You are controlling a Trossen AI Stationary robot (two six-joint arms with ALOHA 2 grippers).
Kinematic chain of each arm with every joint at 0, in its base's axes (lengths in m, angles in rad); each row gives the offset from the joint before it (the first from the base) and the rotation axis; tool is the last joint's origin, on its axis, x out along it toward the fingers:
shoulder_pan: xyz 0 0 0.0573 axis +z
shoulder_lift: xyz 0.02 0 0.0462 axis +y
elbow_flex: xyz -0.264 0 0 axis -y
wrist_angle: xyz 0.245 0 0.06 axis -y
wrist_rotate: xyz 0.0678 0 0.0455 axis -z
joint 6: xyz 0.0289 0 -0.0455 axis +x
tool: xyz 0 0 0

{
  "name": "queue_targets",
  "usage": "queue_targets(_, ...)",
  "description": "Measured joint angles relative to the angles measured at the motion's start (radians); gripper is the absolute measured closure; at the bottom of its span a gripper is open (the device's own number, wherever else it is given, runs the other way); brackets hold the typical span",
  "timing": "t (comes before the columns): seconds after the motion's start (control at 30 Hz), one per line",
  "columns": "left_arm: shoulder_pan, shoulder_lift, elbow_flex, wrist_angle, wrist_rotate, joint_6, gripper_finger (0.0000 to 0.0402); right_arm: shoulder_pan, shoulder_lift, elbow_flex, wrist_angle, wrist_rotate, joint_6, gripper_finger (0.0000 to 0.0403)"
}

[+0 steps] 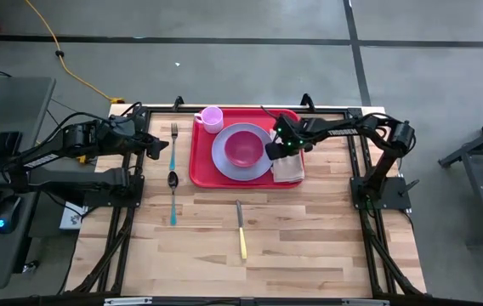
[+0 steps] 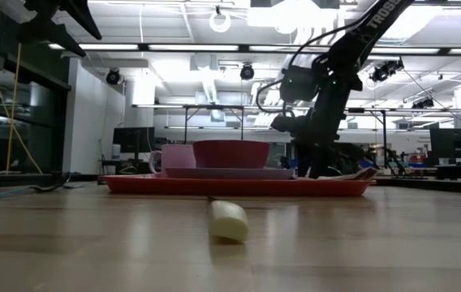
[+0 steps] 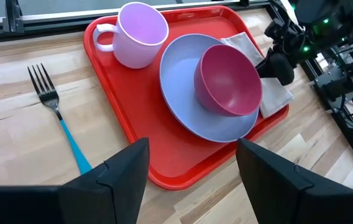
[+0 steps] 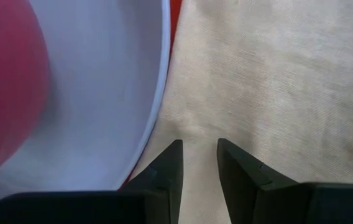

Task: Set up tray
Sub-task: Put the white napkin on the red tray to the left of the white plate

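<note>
The red tray [image 1: 203,166] lies at the table's far middle. It carries a lavender plate [image 1: 223,159] with a magenta bowl [image 1: 243,146] on it, a pink mug [image 1: 211,118] in its far left corner, and a beige napkin [image 1: 291,168] lying flat along its right side. My right gripper [image 4: 198,146] points down onto the napkin [image 4: 276,74] just beside the plate's rim [image 4: 158,93]; it is open by a narrow gap. My left gripper [image 3: 192,155] is open and waits left of the tray, above the table. My right gripper comes from above, fingers [image 2: 320,166] pointing down at the napkin's part next to the plate [image 4: 192,124]. A low crease of cloth runs up to the fingertips. Whether the tips touch the cloth, I cannot tell. The napkin lies on the tray.
A blue-handled fork [image 1: 174,136] and a spoon [image 1: 173,191] lie left of the tray, near my left gripper. A yellow-handled knife [image 1: 241,231] lies on the bare wood between the tray and the table's near edge.
</note>
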Motion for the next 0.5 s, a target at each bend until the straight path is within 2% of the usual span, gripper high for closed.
queue_targets(0.5, 0.0, 0.0, 0.0, 0.0, 0.024, 0.026, 0.0131, 0.001, 0.057, 0.006, 0.046, 0.025, 0.015, 0.0325)
